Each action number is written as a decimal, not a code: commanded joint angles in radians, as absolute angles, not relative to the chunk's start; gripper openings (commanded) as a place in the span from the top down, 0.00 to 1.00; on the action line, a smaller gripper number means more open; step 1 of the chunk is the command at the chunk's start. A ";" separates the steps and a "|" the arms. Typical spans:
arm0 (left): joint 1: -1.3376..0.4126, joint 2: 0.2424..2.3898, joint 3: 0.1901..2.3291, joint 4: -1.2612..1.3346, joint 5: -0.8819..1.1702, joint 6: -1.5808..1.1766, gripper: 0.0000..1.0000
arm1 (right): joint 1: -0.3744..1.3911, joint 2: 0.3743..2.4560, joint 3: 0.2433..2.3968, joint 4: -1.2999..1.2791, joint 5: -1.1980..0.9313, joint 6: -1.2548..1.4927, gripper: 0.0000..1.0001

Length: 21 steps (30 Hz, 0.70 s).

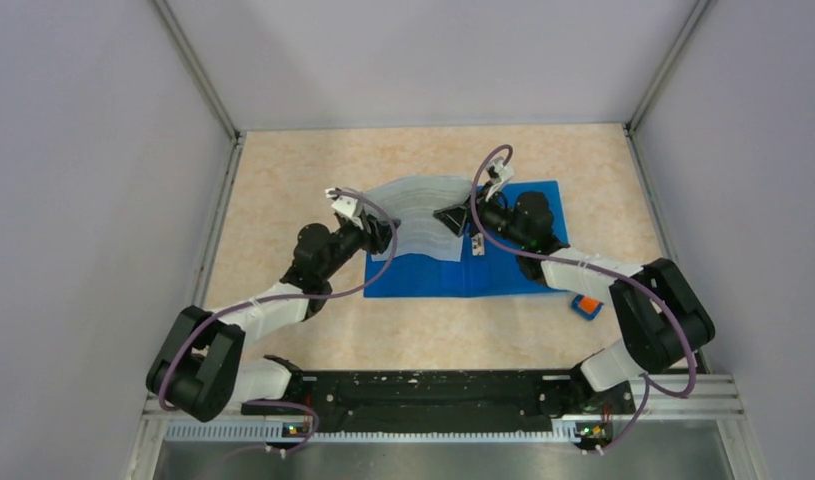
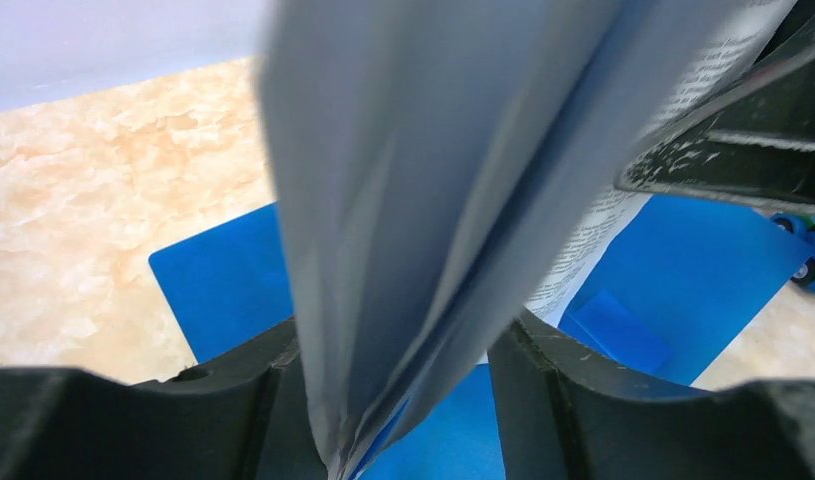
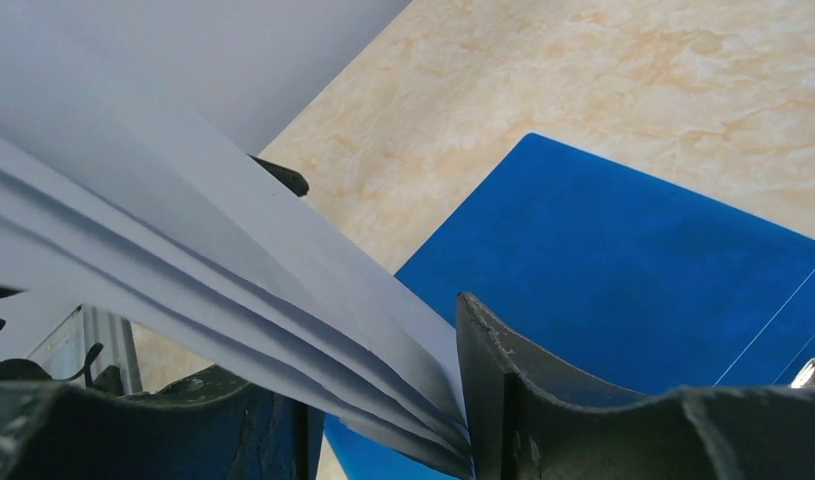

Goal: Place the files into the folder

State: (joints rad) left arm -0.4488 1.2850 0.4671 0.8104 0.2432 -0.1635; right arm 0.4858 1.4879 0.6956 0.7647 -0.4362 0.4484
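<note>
The files [image 1: 418, 212], white printed sheets, hang in an arch above the left half of the open blue folder [image 1: 513, 278], held at both ends. My left gripper [image 1: 383, 233] is partly open around their left edge, and my right gripper [image 1: 451, 219] is partly open around their right edge. In the left wrist view the sheets [image 2: 413, 190] bunch between the fingers [image 2: 393, 400] over the folder [image 2: 223, 290]. In the right wrist view the fanned sheets [image 3: 183, 230] press against one finger of that gripper [image 3: 383, 410], with the folder [image 3: 623, 270] below. The folder's metal clip [image 1: 477, 243] lies at its spine.
A small orange-and-blue object [image 1: 586, 306] lies on the table just off the folder's front right corner; it also shows at the right edge of the left wrist view [image 2: 813, 255]. Grey walls enclose the beige tabletop [image 1: 283, 200] on three sides.
</note>
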 commanded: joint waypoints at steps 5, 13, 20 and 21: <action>-0.454 1.212 0.463 0.847 0.210 -0.194 0.42 | 0.482 1.507 0.732 0.822 -0.463 0.462 0.51; -0.454 1.264 0.489 0.876 0.295 -0.224 0.46 | 0.492 1.523 0.738 0.827 -0.465 0.473 0.50; -0.454 1.301 0.510 0.896 0.319 -0.244 0.52 | 0.493 1.495 0.730 0.789 -0.443 0.442 0.50; -0.453 1.301 0.510 0.895 0.318 -0.243 0.53 | 0.492 1.496 0.731 0.785 -0.444 0.442 0.50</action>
